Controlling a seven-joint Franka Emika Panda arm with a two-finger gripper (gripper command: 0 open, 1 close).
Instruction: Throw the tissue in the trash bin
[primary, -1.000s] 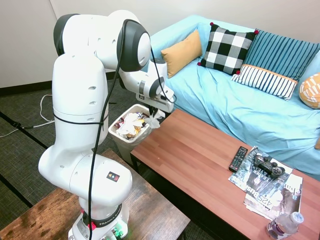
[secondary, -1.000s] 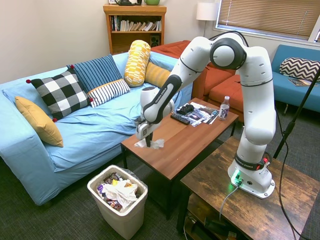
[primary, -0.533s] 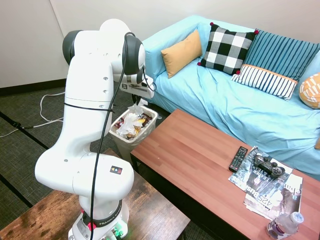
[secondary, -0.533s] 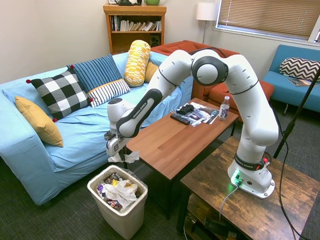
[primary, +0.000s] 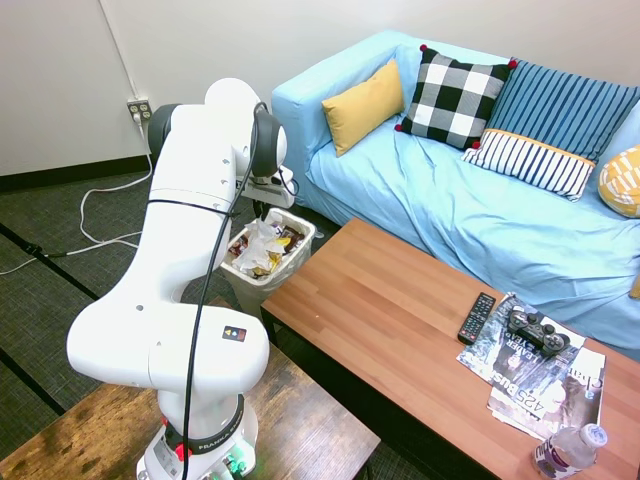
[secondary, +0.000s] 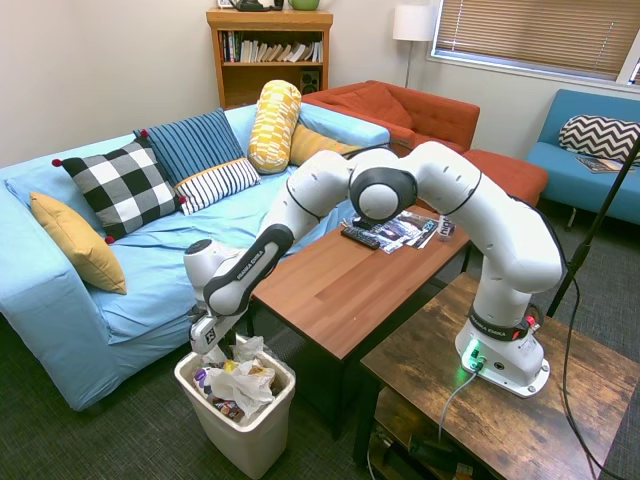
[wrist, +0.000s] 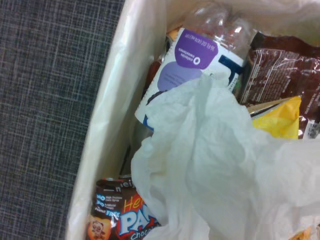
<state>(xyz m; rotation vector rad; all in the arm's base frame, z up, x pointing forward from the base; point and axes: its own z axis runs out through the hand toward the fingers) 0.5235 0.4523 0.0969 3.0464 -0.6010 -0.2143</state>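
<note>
The gripper (secondary: 212, 345) hung low over the trash bin (secondary: 262, 437), close to its rim. The tissue (secondary: 247, 349) sat just beside the fingers, above the wrappers and crumpled paper heaped inside. Whether the fingers clenched it or had let go could not be told from either exterior view. In the wrist view the tissue (wrist: 215, 165) spread over a plastic bottle (wrist: 200, 55) with a purple label and a chocolate wrapper (wrist: 117, 215). Judged so, the carrying was done; only the release and withdrawal seemed left.
</note>
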